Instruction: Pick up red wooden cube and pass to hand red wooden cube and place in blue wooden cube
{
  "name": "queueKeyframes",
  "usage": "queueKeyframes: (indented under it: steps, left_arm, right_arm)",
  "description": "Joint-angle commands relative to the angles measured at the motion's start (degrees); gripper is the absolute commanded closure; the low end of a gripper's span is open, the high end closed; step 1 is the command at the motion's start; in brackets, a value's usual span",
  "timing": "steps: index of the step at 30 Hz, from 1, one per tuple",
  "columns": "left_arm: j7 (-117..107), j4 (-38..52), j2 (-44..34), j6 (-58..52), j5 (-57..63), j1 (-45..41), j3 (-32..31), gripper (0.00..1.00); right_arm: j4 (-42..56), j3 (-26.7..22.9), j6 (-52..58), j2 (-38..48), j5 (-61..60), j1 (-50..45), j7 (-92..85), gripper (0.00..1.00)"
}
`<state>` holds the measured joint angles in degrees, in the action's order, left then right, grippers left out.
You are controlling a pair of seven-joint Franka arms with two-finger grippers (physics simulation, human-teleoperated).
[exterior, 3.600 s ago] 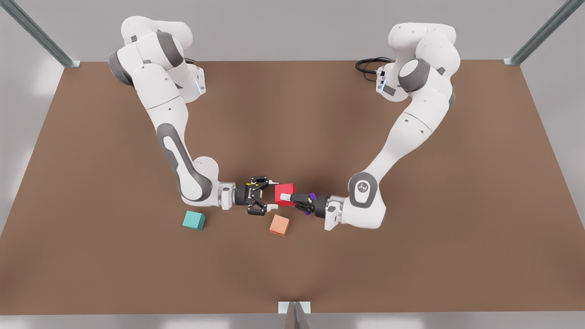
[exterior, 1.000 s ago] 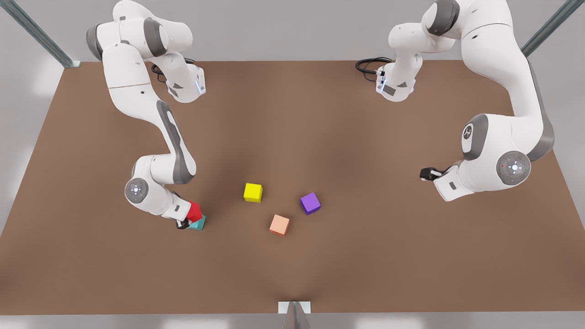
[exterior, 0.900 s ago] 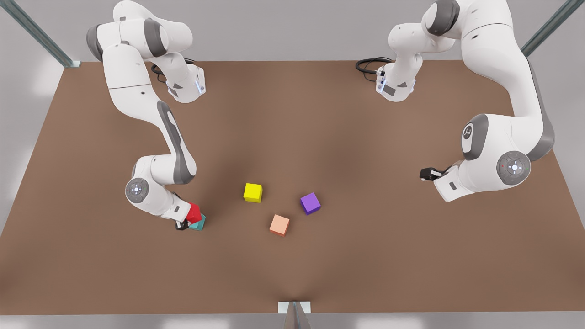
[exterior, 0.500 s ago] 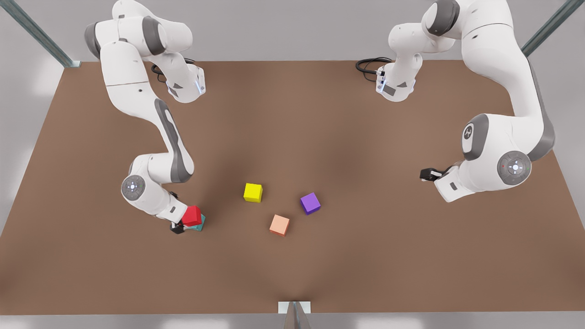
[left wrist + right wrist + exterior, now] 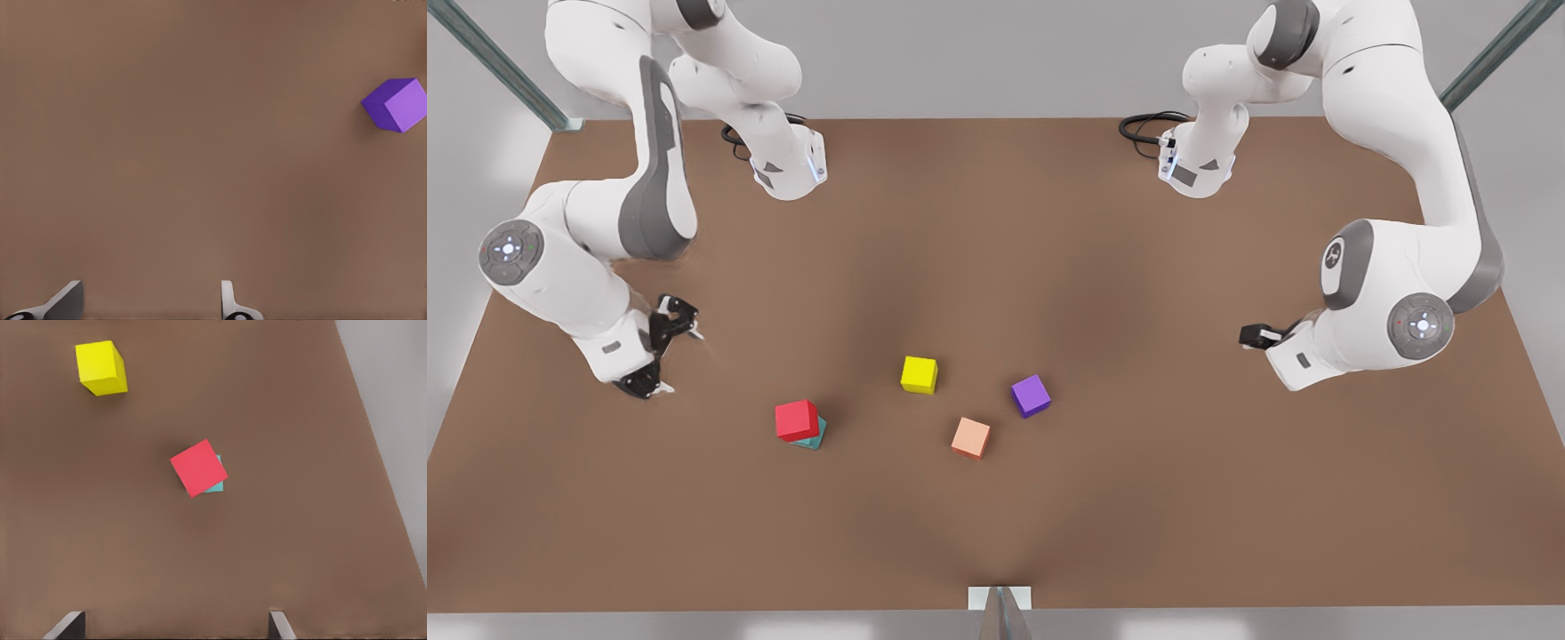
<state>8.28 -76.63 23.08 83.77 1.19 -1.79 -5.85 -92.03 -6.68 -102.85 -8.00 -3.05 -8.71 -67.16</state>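
Even, bright light; soft faint shadows

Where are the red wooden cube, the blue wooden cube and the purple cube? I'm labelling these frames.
red wooden cube [image 5: 796, 419]: front view, top face.
blue wooden cube [image 5: 815, 437]: front view, visible edge under the red one.
purple cube [image 5: 1031, 395]: front view, top face.

The red wooden cube [image 5: 797, 420] hides most of the blue wooden cube [image 5: 815, 436] beneath it. The left gripper [image 5: 1258, 336] is largely hidden behind its wrist.
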Motion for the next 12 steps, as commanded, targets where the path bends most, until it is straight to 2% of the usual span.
queueKeyframes:
  steps: [1, 4, 12]
  left_arm:
    - [-0.46, 0.07, -0.05, -1.68, 0.13, 0.20, -0.04, 0.00]
    - [-0.46, 0.08, -0.05, -1.68, 0.04, 0.11, -0.04, 0.00]
    - [-0.55, 0.25, -0.05, -3.27, 0.04, -0.06, -0.12, 0.00]
  right_arm:
    - [0.18, -0.08, 14.16, 4.66, 2.00, -0.08, 71.56, 0.00]
    - [3.25, -2.28, 17.15, 4.40, 1.82, 0.01, 68.48, 0.00]
    - [3.78, -3.16, 17.15, 4.31, 1.82, 0.10, 68.12, 0.00]
